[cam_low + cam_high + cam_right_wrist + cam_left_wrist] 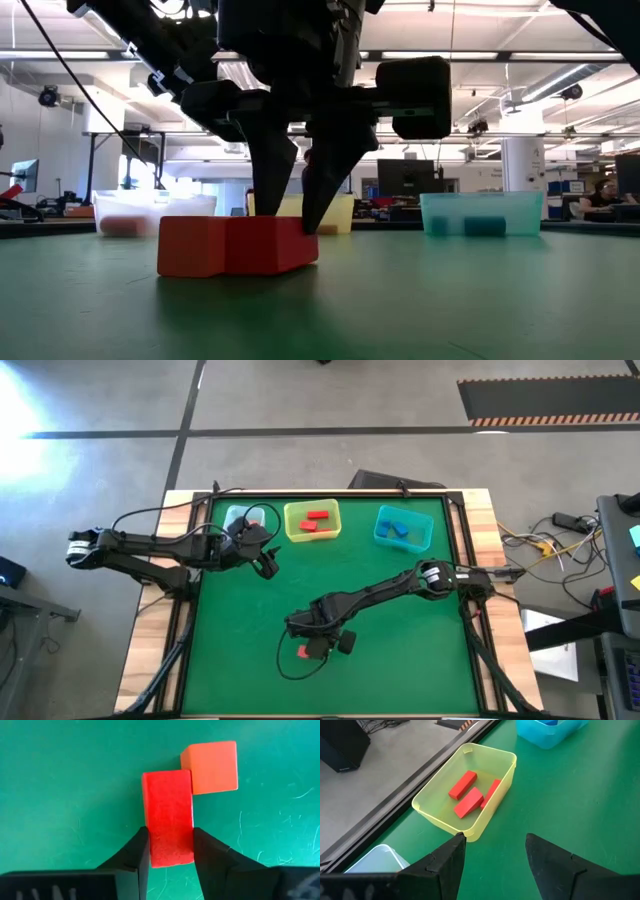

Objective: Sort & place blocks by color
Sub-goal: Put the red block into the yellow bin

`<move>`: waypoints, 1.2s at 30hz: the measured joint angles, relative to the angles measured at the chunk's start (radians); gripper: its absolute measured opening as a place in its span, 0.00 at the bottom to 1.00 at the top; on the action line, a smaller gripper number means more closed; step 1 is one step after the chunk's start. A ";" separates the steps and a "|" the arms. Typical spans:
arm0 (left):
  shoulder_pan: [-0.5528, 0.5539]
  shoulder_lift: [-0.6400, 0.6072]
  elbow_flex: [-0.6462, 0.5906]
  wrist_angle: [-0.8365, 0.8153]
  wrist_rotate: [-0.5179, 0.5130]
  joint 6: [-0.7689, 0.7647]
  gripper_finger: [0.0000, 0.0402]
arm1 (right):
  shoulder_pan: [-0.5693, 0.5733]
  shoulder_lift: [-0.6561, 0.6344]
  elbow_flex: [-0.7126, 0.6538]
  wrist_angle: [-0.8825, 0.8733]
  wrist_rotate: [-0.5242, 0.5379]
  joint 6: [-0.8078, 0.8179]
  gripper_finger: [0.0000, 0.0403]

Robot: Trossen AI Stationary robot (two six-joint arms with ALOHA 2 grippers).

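Right gripper (168,847) clamped across red bar (167,817) on near mat, orange cube (212,766) touching its far end. Small, rigid, light, smooth-sided; mid-length pinch looks best. Left gripper (495,851) open, empty, near yellow bin (495,807).

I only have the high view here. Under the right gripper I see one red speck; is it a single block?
Observer: No, two: the right wrist view shows a red bar between the right gripper's fingers, an orange cube touching its far end.
Operator: Lifted yet?
Observer: No; the low view shows both resting on the table.
Operator: And the yellow bin's contents?
Observer: Three red bars, seen past the open left gripper.
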 joint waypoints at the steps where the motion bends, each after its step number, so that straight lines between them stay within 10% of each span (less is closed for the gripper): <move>1: 0.000 0.000 0.000 0.000 0.000 0.000 0.48 | 0.000 0.000 0.000 0.000 0.000 0.003 0.26; 18: 0.000 -0.001 0.000 0.000 -0.005 -0.001 0.48 | -0.118 -0.198 -0.002 -0.178 0.362 0.239 0.26; 36: 0.000 -0.001 0.000 0.003 -0.034 -0.004 0.48 | -0.673 -0.256 -0.110 0.209 0.296 0.502 0.27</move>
